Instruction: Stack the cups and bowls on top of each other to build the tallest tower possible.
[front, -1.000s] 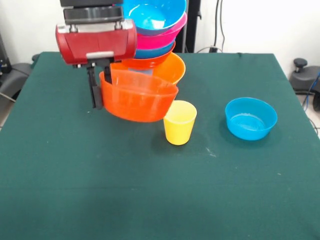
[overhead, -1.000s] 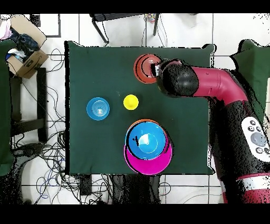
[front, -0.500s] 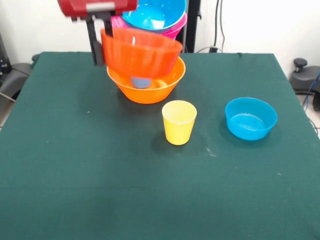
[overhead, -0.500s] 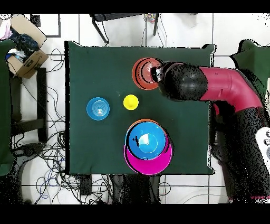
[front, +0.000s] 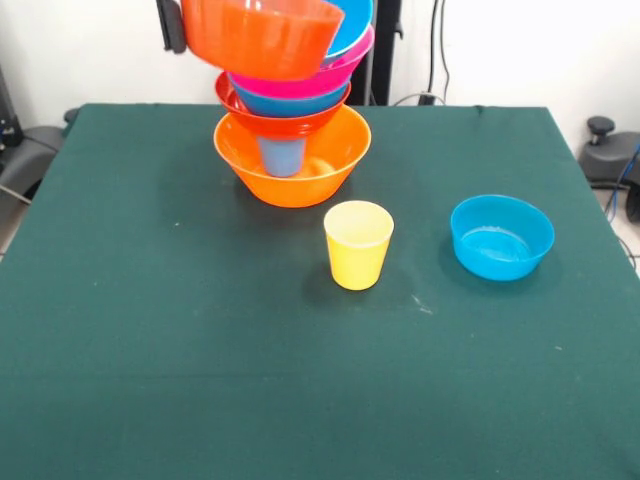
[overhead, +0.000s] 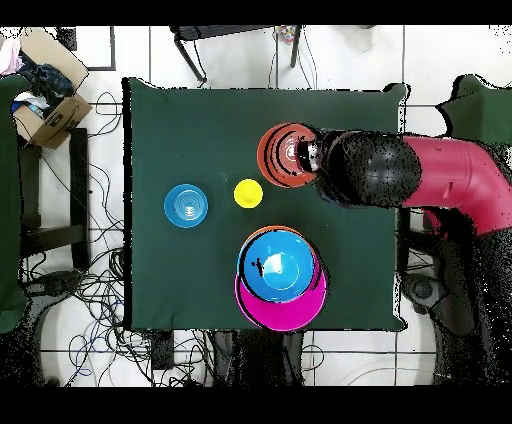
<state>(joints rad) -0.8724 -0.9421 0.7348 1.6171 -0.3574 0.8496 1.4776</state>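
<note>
gripper (overhead: 303, 155) clamps rim of glossy red-orange plastic bowl (front: 262, 35), raised high to clear the stack | tower (front: 291, 130) of nested bowls on big orange bowl just beside, lower | yellow tapered plastic cup (front: 358, 244), small blue bowl (front: 501, 236) below, unstacked

You see a glossy red-orange plastic bowl (front: 262, 35) held tilted beside the nested tower (front: 292, 120); yellow tapered cup (front: 358, 244) (upright) and small blue bowl (front: 501, 236) stand apart.
</note>
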